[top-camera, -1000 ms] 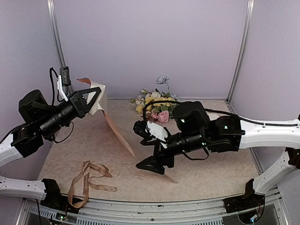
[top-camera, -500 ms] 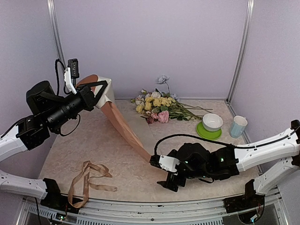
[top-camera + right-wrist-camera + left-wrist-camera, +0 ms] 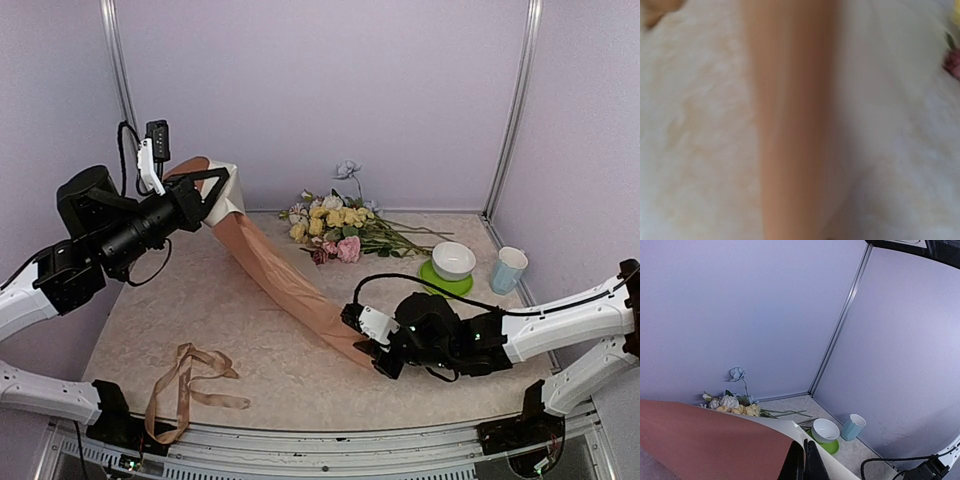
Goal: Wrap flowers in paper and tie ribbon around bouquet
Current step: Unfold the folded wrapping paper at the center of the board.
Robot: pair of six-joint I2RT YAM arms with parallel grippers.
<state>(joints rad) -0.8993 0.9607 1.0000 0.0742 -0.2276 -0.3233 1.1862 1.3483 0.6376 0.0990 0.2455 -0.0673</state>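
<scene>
My left gripper (image 3: 215, 190) is raised high at the left and is shut on the upper corner of the peach-pink paper (image 3: 270, 270). In the left wrist view its closed fingers (image 3: 804, 460) pinch the paper (image 3: 715, 440) at the edge. The sheet hangs as a long narrow band down to the table's middle. Its lower end meets my right gripper (image 3: 368, 345), whose fingers are closing. The right wrist view is a blur of paper (image 3: 790, 125) over the table. The flowers (image 3: 335, 225) lie loose at the back. The ribbon (image 3: 185, 385) lies at the front left. The bouquet is in view at the back.
A white bowl (image 3: 453, 260) sits on a green saucer (image 3: 440, 283) at the right, with a pale blue cup (image 3: 507, 270) beside it. The same bowl (image 3: 825, 430) and cup (image 3: 854, 426) appear in the left wrist view. Walls close the back and sides.
My right arm swung down from the flowers to the table, then right to the paper's lower end. The left gripper lifted its corner slightly, and the sheet now stretches lower and longer.
</scene>
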